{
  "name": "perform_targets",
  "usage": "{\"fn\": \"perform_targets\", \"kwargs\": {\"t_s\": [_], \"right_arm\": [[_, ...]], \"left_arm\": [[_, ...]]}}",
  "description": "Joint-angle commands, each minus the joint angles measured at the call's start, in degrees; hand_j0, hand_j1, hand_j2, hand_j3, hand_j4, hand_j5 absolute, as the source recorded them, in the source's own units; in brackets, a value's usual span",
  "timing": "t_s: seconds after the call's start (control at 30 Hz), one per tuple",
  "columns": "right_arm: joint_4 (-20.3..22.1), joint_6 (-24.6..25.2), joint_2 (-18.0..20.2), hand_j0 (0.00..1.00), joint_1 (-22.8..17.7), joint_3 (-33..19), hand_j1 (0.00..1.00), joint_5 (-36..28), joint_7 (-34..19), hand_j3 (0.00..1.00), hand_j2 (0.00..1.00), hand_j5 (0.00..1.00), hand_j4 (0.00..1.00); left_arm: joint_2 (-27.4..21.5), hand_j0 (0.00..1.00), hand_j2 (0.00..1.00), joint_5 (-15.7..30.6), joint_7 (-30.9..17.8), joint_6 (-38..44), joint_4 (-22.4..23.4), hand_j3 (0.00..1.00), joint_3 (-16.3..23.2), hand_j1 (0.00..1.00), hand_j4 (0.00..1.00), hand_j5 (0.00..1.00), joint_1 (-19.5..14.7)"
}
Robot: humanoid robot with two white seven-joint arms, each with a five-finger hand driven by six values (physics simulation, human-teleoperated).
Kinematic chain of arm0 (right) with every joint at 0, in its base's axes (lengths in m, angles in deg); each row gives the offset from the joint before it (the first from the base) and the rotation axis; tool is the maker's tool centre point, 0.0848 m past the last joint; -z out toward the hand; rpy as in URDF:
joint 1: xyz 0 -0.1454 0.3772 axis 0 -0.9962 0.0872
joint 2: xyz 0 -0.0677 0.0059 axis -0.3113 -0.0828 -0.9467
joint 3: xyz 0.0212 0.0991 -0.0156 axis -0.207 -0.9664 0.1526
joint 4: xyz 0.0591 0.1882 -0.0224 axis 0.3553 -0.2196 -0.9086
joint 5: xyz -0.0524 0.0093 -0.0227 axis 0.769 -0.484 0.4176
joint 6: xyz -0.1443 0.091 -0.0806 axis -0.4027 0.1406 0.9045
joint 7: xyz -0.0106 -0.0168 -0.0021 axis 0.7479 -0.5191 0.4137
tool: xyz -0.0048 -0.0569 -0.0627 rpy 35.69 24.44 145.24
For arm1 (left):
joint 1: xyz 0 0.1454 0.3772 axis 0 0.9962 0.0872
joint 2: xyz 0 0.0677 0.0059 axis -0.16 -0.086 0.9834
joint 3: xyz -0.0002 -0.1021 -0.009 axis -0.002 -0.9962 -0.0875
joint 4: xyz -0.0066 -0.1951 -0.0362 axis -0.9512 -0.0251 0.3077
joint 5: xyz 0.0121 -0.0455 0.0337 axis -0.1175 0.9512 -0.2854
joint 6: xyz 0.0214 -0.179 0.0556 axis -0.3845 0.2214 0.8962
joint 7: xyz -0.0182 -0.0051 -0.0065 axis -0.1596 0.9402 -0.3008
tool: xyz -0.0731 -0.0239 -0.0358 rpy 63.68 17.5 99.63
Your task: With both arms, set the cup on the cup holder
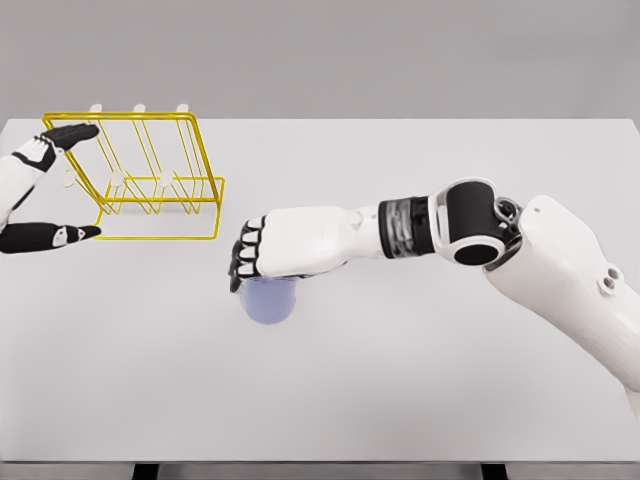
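1. Worktop [400, 380]: white, flat; we see it fill most of the head view, w/ its far edge against a grey backdrop and dark supports showing under the near edge.
2. Right arm [560, 260]: we see it enter from the right edge, white shell w/ a black elbow joint, forearm running leftward above the worktop toward its middle.
3. Cup holder [150, 180]: yellow wire rack, standing at the far left part of the worktop, near the far edge. We note a rectangular wire base, a tilted upper frame, and three pale pegs rising at the back.
4. Right hand [255, 255]: knuckles face us, black finger segments curled downward over the top of the cup. It sits on the cup and covers its upper part; whether the fingers truly clamp it we cannot tell from this angle.
5. Left hand [45, 190]: at the left edge, spread wide open, holding nothing. One black-tipped digit reaches toward the rack's upper left corner, another lies lower, just beside the base's left end. Contact w/ the wire: cannot tell.
6. Cup [270, 302]: pale lilac-blue, on the worktop approx. at its middle, slightly left of centre, directly under the right hand, well apart from the cup holder.
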Motion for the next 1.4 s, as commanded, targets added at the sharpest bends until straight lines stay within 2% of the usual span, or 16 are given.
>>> {"fn": "perform_targets", "kwargs": {"t_s": [0.0,0.2,0.3,0.4,0.47,0.5,0.53,0.57,0.63,0.8,0.9,0.97,1.07,1.17,1.3,1.37], "right_arm": [[1.28,0.17,0.03,0.99,0.00,-0.24,0.99,0.15,0.03,0.99,0.99,0.99,0.99],[3.21,0.17,0.38,1.00,0.18,-1.82,1.00,0.15,0.03,1.00,1.00,1.00,1.00],[5.23,0.17,0.82,1.00,-0.26,-8.32,1.00,-0.11,0.03,1.00,1.00,1.00,1.00],[5.94,0.17,1.61,1.00,-1.84,-19.38,1.00,-0.90,0.03,1.00,1.00,1.00,1.00],[5.59,0.17,4.60,1.00,-4.22,-30.64,1.00,-4.32,0.03,1.00,1.00,1.00,1.00],[5.15,0.17,7.76,1.00,-7.46,-37.94,1.00,-9.07,0.03,1.00,1.00,1.00,1.00],[5.15,0.17,8.38,1.00,-9.75,-40.49,1.00,-9.52,0.03,1.00,1.00,1.00,1.00],[5.41,0.17,9.43,1.00,-12.83,-42.17,1.00,-9.51,0.03,1.00,1.00,1.00,1.00],[5.41,0.17,10.93,1.00,-13.54,-42.17,1.00,-9.51,0.03,1.00,1.00,1.00,1.00],[6.20,0.17,9.61,1.00,-17.49,-41.46,1.00,-9.69,0.03,1.00,1.00,1.00,1.00],[6.20,0.17,6.09,1.00,-20.65,-41.55,1.00,-9.60,0.03,1.00,1.00,1.00,1.00],[6.20,0.17,6.18,1.00,-23.73,-41.90,1.00,-9.51,0.03,1.00,1.00,1.00,1.00],[6.20,0.17,5.83,1.00,-28.65,-42.69,1.00,-9.60,0.03,1.00,1.00,1.00,1.00],[6.12,0.17,5.39,1.00,-28.30,-43.49,1.00,-9.52,0.03,1.00,1.00,1.00,1.00],[6.03,0.17,5.30,1.00,-28.30,-43.49,1.00,-9.60,0.03,1.00,1.00,1.00,1.00],[6.11,0.17,4.95,1.00,-28.30,-43.31,1.00,-9.60,0.03,1.00,1.00,1.00,1.00]], "left_arm": [[-0.08,1.00,1.00,-0.88,-0.06,0.07,-0.36,1.00,-0.80,1.00,1.00,1.00,0.00],[-2.10,1.00,1.00,-0.88,-0.06,0.07,-0.36,1.00,-0.71,1.00,1.00,1.00,-0.09],[-3.24,1.00,1.00,-1.67,-0.06,0.07,-1.41,1.00,-0.97,1.00,1.00,1.00,-0.96],[-5.17,1.00,1.00,-2.47,0.03,0.07,-1.76,1.00,-0.97,1.00,1.00,1.00,-1.76],[-5.26,1.00,1.00,-2.47,0.03,0.07,-1.76,1.00,-0.97,1.00,1.00,1.00,-1.76],[-5.61,1.00,1.00,-3.08,0.03,0.07,-2.20,1.00,-0.97,1.00,1.00,1.00,-1.76],[-5.88,1.00,1.00,-3.96,0.03,0.07,-2.55,1.00,-0.97,1.00,1.00,1.00,-1.84],[-6.05,1.00,1.00,-4.14,0.03,0.07,-2.82,1.00,-1.06,1.00,1.00,1.00,-1.93],[-6.05,1.00,1.00,-4.75,0.03,0.07,-3.08,1.00,-1.15,1.00,1.00,1.00,-2.20],[-10.71,1.00,1.00,-5.72,-0.06,0.07,-3.34,1.00,0.17,1.00,1.00,1.00,-5.18],[-17.92,1.00,1.00,-4.84,-0.06,0.07,-3.70,1.00,5.26,1.00,1.00,1.00,-7.03],[-18.89,1.00,1.00,-4.75,-0.06,0.07,-3.70,1.00,10.00,1.00,1.00,1.00,-10.45],[-20.91,1.00,1.00,-4.14,-1.55,0.07,-4.66,1.00,19.94,1.00,1.00,1.00,-17.92],[-21.52,1.00,1.00,-0.53,-10.16,0.07,-5.54,1.00,32.77,1.00,1.00,1.00,-27.06],[-22.05,1.00,1.00,1.05,-20.12,0.07,-6.24,1.00,35.77,1.00,1.00,1.00,-30.23],[-22.58,1.00,1.00,1.58,-20.12,0.07,-6.25,1.00,36.56,1.00,1.00,1.00,-31.99]]}}
